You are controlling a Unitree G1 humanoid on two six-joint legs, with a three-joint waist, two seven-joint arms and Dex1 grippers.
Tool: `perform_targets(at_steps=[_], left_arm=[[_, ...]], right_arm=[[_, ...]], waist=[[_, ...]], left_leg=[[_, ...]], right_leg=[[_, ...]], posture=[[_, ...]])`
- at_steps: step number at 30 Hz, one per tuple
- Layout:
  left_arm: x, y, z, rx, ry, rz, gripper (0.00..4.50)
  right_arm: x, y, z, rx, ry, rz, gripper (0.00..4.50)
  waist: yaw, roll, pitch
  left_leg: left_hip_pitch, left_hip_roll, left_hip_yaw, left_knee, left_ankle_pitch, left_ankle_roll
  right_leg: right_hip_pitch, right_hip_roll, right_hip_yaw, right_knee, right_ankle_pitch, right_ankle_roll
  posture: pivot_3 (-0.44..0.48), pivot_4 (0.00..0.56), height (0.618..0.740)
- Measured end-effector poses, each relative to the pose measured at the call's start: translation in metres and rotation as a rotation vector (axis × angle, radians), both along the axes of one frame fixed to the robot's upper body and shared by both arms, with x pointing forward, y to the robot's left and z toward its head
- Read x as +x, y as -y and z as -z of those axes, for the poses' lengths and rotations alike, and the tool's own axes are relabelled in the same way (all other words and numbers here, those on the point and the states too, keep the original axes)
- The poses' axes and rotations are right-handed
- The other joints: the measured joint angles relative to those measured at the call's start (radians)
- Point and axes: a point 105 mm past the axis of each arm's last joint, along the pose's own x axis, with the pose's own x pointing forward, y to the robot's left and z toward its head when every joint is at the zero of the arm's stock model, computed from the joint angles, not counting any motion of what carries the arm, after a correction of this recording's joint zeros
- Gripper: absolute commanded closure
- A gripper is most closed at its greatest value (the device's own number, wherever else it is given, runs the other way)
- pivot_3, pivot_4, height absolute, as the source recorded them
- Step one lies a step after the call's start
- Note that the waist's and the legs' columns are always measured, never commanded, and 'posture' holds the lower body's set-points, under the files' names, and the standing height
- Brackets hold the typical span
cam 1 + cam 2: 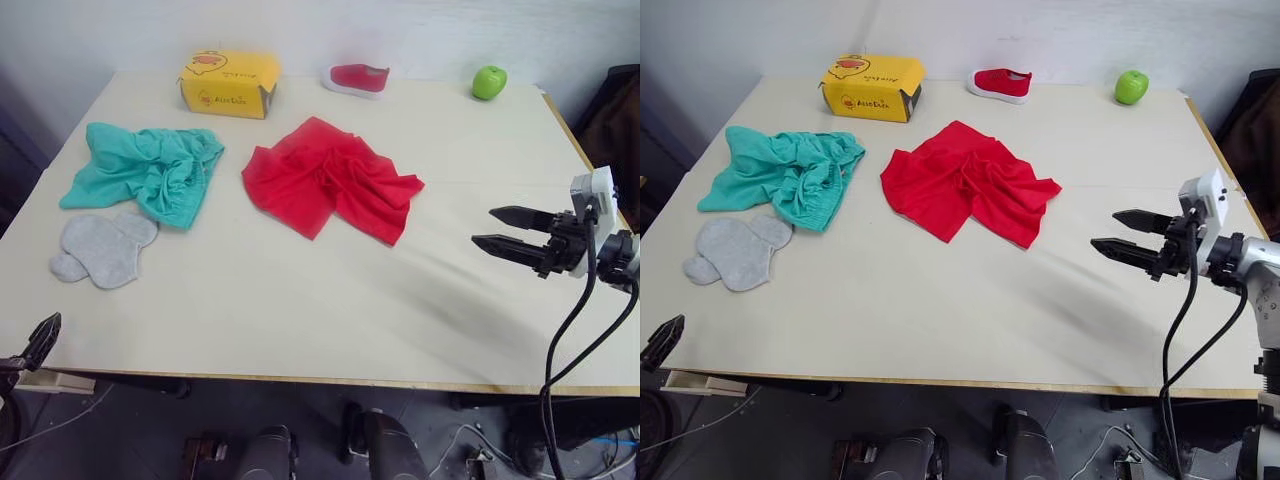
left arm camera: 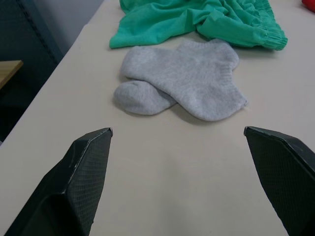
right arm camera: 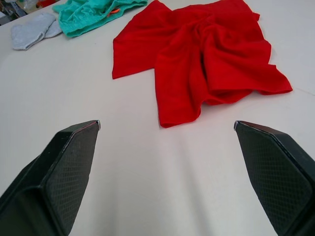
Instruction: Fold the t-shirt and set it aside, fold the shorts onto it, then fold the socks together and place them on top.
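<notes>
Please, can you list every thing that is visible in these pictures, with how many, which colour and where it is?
t-shirt: one, bright red, crumpled near the table's middle.
shorts: one, teal-green, bunched on the robot's left side of the table.
socks: two, light grey, overlapping, just in front of the shorts.
box: one, yellow, at the far edge.
shoe: one, red, at the far edge beside the box.
apple: one, green, far right corner.
table: one, pale beige.
left gripper: black, open, facing the socks.
right gripper: black, open, over the table's right side.

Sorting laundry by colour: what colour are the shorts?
Teal-green shorts, closest in the left wrist view.
</notes>
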Motion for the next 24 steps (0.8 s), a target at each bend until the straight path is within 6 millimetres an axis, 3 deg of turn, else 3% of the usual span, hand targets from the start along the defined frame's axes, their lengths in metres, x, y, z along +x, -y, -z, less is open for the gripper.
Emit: perform_targets(at_steps=[10, 17, 20, 24], left_arm=[[0.004, -0.003, -0.001, -0.023, 0.018, -0.010, 0.00], [0.013, 0.007, 0.005, -0.030, -0.009, 0.039, 0.00], [0.028, 0.023, 0.001, 0.013, -0.060, 0.172, 0.00], [0.062, 0.065, -0.018, 0.079, -0.061, 0.421, 0.00]], right_arm=[[0.001, 0.000, -0.001, -0.009, 0.004, 0.008, 0.03], [-0.001, 0.000, 0.003, -0.035, 0.017, 0.031, 0.03], [-0.004, -0.004, 0.006, -0.074, 0.028, 0.039, 0.03], [-0.003, -0.024, -0.002, -0.118, 0.101, 0.033, 0.03]], waist=[[-0.001, 0.001, 0.000], [-0.001, 0.001, 0.000], [0.003, 0.001, 0.001], [0.000, 0.002, 0.001]], left_leg=[[0.001, 0.000, 0.001, 0.000, 0.000, -0.001], [0.001, 0.000, 0.001, 0.000, -0.001, -0.001], [0.001, 0.000, 0.001, 0.000, -0.001, -0.001], [0.001, 0.000, 0.002, 0.000, -0.001, -0.002]], right_leg=[[0.000, 0.000, 0.000, 0.000, 0.000, 0.000], [0.000, 0.000, 0.000, 0.001, 0.000, 0.000], [0.000, 0.000, 0.000, 0.001, 0.000, 0.000], [0.000, 0.000, 0.001, 0.002, 0.000, 0.000]], posture=[[0.000, 0.150, 0.740], [0.000, 0.150, 0.740], [0.000, 0.150, 0.740], [0.000, 0.150, 0.740]])
